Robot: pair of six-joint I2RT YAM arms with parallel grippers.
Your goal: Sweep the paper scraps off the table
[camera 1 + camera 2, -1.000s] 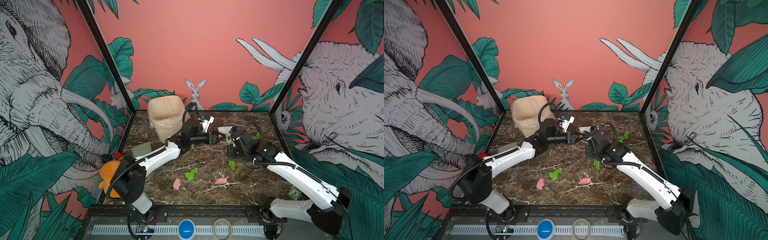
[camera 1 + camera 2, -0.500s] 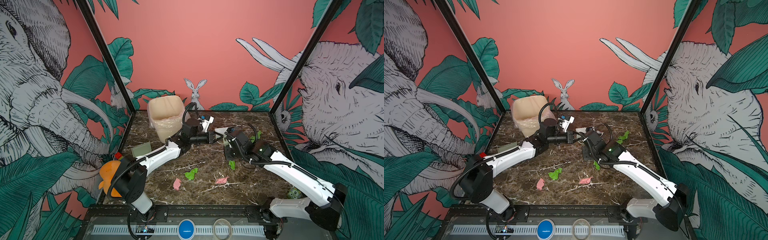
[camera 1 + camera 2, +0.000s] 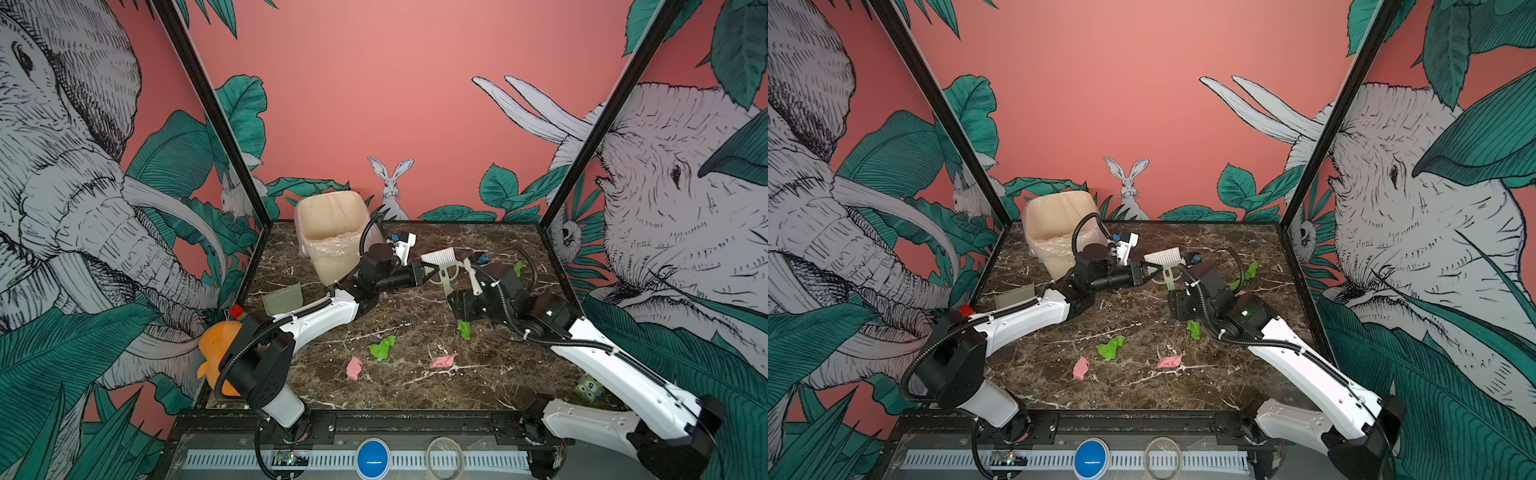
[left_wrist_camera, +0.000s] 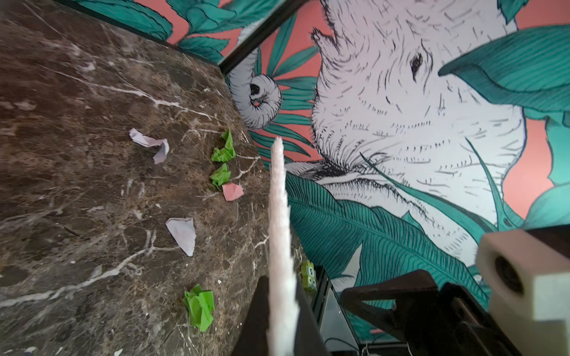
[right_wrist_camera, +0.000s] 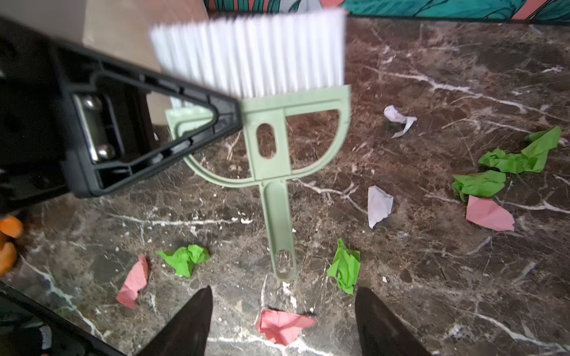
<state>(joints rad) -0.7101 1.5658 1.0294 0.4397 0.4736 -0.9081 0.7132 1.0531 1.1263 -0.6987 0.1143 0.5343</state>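
I note left claw clenched on brush head, mid-frame; right claw released just beside handle; paper scraps litter table.

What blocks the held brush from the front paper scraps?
The open right gripper sits just off the handle end of the pale green white-bristled brush, before the crumpled green and pink paper scraps; nothing else does.

The counter is enclosed on three sides by salmon-pink walls. Grey elephants and teal leaves are painted across them, and a small white rabbit is drawn low at the back. Black frame posts are set at the two rear corners
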